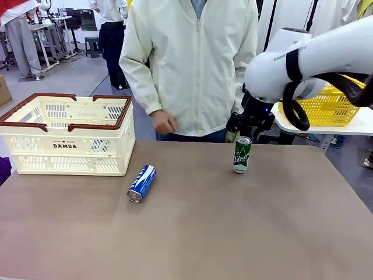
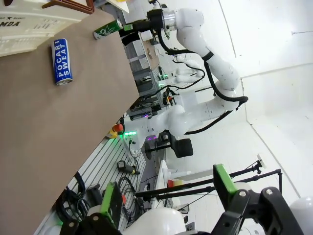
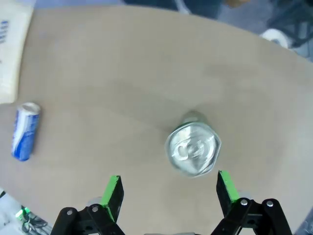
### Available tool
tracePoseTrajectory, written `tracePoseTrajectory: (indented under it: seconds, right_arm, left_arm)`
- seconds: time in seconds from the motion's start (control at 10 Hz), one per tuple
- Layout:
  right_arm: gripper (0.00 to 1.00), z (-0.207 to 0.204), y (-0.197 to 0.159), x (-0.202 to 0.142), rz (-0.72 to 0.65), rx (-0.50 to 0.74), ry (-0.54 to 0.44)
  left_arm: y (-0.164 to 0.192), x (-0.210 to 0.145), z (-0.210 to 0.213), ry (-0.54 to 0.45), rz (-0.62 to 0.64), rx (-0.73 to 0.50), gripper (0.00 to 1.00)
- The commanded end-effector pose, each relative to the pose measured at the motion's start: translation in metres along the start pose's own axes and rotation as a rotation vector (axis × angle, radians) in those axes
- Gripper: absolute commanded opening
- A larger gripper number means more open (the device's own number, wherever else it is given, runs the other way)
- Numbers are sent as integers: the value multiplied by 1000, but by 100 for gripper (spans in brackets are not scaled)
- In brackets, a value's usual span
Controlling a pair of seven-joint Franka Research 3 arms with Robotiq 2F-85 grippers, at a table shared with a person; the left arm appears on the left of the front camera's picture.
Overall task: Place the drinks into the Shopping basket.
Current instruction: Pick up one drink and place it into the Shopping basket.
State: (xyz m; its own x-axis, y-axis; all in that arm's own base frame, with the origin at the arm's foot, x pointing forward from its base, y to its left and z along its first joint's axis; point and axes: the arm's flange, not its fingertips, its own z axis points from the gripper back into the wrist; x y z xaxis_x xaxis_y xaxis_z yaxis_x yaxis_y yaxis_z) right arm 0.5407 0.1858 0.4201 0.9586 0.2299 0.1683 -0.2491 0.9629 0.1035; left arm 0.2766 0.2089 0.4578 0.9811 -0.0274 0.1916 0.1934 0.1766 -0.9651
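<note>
Outside the Shopping basket (image 1: 64, 158): blue can (image 1: 141, 183), green can (image 1: 242, 155) (upright); right end effector (image 3: 168, 178) agape.

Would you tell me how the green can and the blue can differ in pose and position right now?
The green can stands upright; the blue can lies on its side. The green can sits beneath the open right gripper, while the blue can lies near the Shopping basket. Both are slim, silver-ended and rest on the table.
</note>
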Motion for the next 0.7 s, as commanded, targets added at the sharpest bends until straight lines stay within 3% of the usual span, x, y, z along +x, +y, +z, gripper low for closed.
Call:
tracePoseTrajectory:
  seconds: [0.0, 0.5, 0.6]
  right_arm:
    - [100, 7, 7, 1, -28, -115, 57]
    - [100, -31, 10, 10, -84, -188, 29]
    - [100, -37, 12, 10, -82, -216, -13]
  left_arm:
    - [-3, -1, 1, -7, -5, -24, 100]
    - [-3, -1, 1, -7, -5, -24, 100]
    - [-3, -1, 1, -7, -5, -24, 100]
